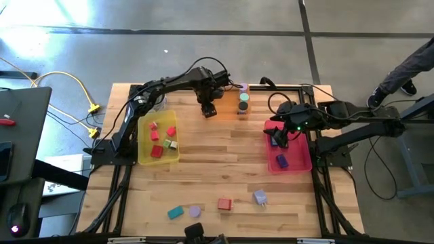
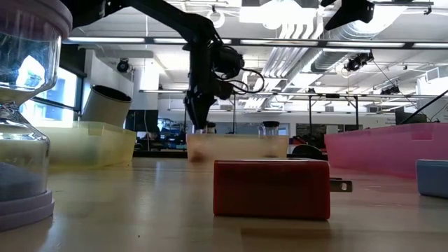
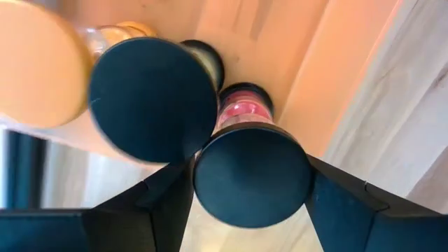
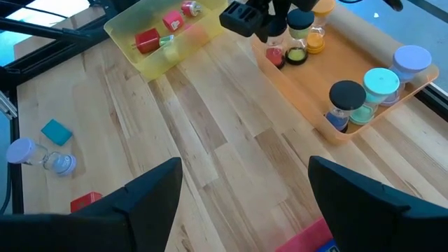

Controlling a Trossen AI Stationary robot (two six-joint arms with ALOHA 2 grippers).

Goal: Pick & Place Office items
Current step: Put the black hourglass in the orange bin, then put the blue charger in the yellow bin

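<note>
My left gripper (image 1: pixel 209 108) reaches down into the orange tray (image 1: pixel 227 103) at the far middle of the table. It is opening around a short black-capped cylinder (image 3: pixel 252 175) with a pink middle. More cylinders stand in that tray: a black one (image 4: pixel 346 94), a teal one (image 4: pixel 381 80), a lavender one (image 4: pixel 411 57) and a green one (image 4: pixel 301 24). My right gripper (image 4: pixel 245 210) hangs open over the pink tray (image 1: pixel 298 164), which holds dark-blue blocks (image 1: pixel 281 161). A teal block (image 1: pixel 175 212), a lavender cylinder (image 1: pixel 194 211), a red block (image 1: pixel 224 203) and a lavender block (image 1: pixel 260 197) lie near the table's near edge. My left gripper has the cylinder's upper black cap (image 3: pixel 210 175) between its two fingers (image 3: pixel 161 203), coming from above and pointing down. The cylinder stands upright inside the orange tray (image 4: pixel 315 91). Whether its lower cap (image 3: pixel 245 94) rests on the tray floor, I cannot tell.
A yellow tray (image 1: pixel 144 157) with red blocks (image 1: pixel 156 152) sits on the left side, and a clear glass jar (image 1: pixel 157 103) stands beyond it. Bare wood lies between the trays and the loose pieces. A person's leg (image 1: pixel 407 64) shows past the far right corner.
</note>
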